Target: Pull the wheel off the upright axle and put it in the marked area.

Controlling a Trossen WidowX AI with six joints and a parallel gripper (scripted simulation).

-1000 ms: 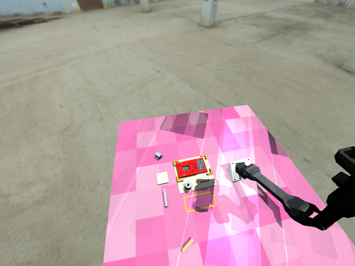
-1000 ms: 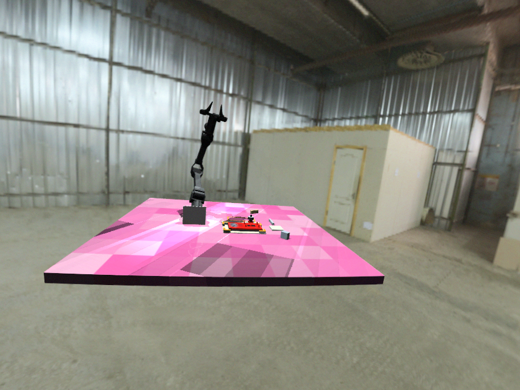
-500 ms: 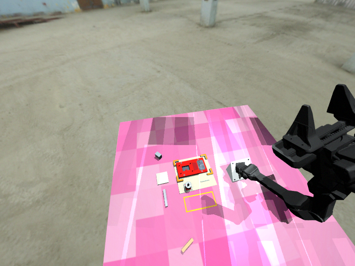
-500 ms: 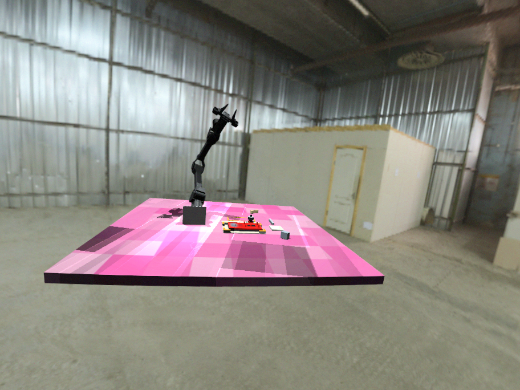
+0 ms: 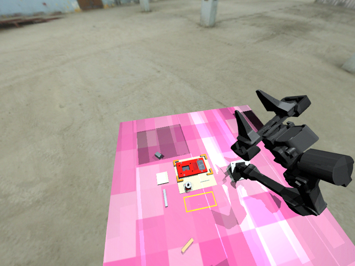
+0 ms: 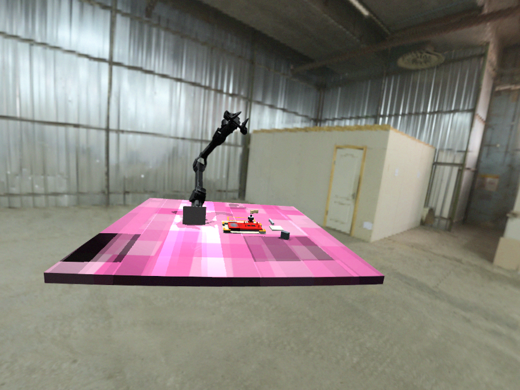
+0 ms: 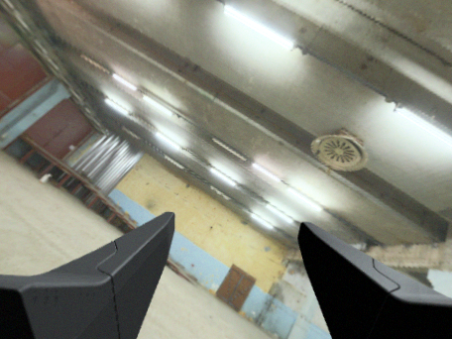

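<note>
The black parallel-jaw gripper (image 5: 252, 110) hangs high, fingers apart and empty. The small silver wheel (image 5: 188, 185) sits on its axle, just beyond the yellow-outlined rectangle (image 5: 199, 201). Approach stage: descend leftward.

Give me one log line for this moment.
phase: approach | gripper: open, empty, raised high above table | wheel: on axle, untouched | marked area: holds nothing

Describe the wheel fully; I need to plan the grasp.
The wheel is small and round, silver-grey and metallic-looking, with a dark centre. It sits on the cream base plate, just below the red board and above the yellow marked area. Nothing grips it; the gripper is open, raised well away.
</note>
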